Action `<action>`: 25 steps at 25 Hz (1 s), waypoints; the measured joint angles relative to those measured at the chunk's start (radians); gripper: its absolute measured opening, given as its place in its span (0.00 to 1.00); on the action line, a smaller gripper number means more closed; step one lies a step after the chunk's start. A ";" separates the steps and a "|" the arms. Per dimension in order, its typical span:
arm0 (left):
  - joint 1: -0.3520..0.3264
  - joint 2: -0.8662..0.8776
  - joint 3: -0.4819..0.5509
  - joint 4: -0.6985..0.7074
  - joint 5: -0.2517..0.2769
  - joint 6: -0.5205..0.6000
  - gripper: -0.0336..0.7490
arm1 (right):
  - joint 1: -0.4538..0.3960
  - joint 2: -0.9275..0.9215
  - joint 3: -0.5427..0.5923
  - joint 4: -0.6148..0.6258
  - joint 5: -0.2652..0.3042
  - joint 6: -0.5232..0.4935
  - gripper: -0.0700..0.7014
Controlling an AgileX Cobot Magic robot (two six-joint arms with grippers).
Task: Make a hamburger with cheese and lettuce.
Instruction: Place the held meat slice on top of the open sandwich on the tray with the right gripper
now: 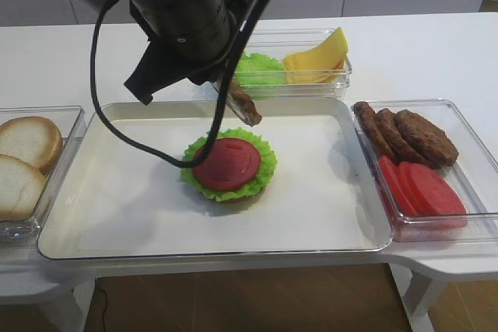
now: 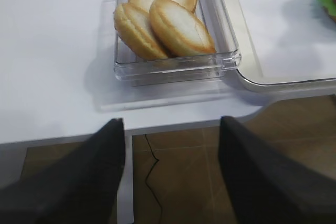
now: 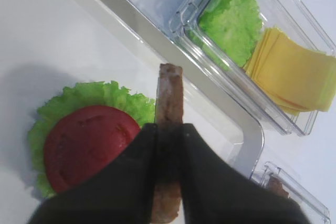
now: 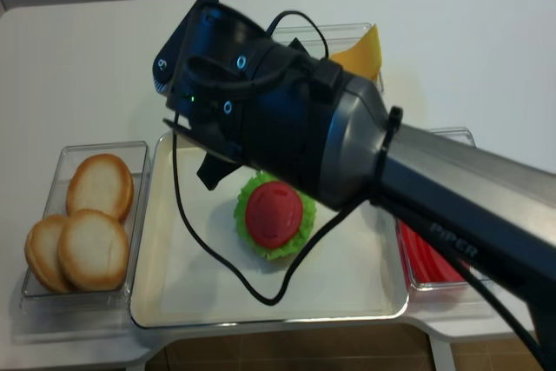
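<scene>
The hamburger (image 1: 229, 167) sits mid-tray as a bun base, a ruffled lettuce leaf and a red tomato disc on top (image 3: 89, 140). My right gripper (image 3: 169, 129) is shut on a brown patty (image 3: 170, 98) held on edge, hanging just behind and right of the hamburger (image 1: 244, 106). Yellow cheese slices (image 1: 315, 58) and more lettuce (image 1: 257, 69) lie in a clear box behind the tray. My left gripper (image 2: 172, 124) is open and empty, over the floor in front of the table's edge, near the bun box.
The white tray (image 1: 140, 215) fills the middle. A clear box of bun halves (image 1: 27, 162) stands at its left. A clear box at the right holds brown patties (image 1: 405, 134) and tomato slices (image 1: 420, 188). The right arm hides the tray's back right.
</scene>
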 joint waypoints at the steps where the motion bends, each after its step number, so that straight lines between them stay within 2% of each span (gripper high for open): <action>1: 0.000 0.000 0.000 0.000 0.000 0.000 0.58 | 0.000 0.007 -0.002 -0.002 0.000 0.000 0.21; 25: 0.000 0.000 0.000 0.000 0.000 0.000 0.58 | 0.018 0.068 0.006 -0.020 -0.003 -0.048 0.21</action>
